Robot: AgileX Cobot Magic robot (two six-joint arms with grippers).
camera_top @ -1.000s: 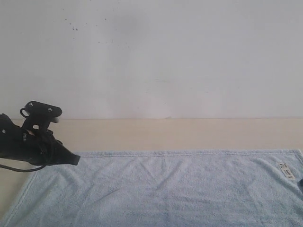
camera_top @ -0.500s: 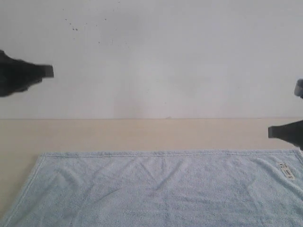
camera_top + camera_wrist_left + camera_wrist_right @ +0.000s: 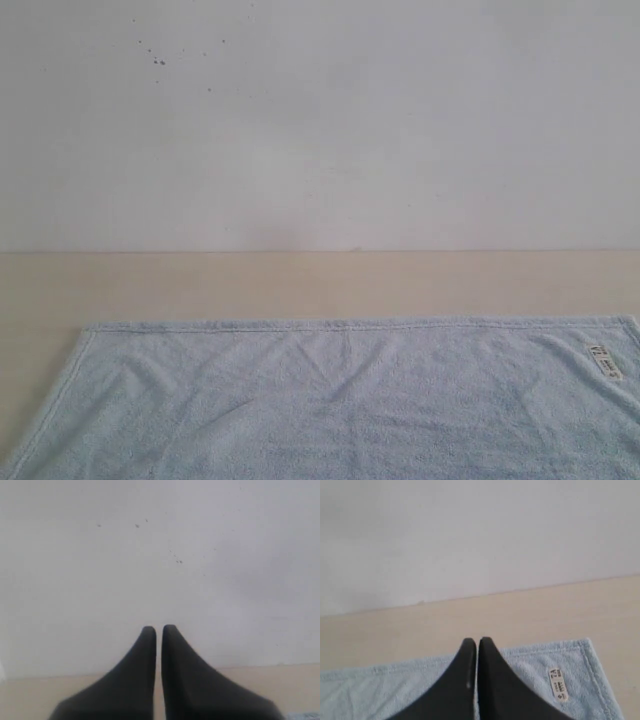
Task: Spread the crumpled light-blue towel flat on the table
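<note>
The towel (image 3: 330,400) lies opened out on the table (image 3: 300,285), a pale light-blue, fluffy terry cloth. In the exterior view its left hemmed edge slants toward the near left corner of the picture. Its far hem runs straight across, parallel to the wall (image 3: 320,150), with a bare strip of beige table between them. A few soft creases fan across the middle, and a small white label (image 3: 605,362) with dark print sits close to the far right corner. The cloth's near side is cut off by the frame. Neither arm shows in the exterior view. In the left wrist view the left gripper (image 3: 158,630) has its two dark fingers drawn almost together, with only a thin slit between them and nothing held. It points at the wall, and only a sliver of towel shows at one corner of that picture. In the right wrist view the right gripper (image 3: 477,642) is likewise closed to a narrow slit and empty. The towel's far hem and labelled corner show around its fingers, but they do not touch the cloth.
</note>
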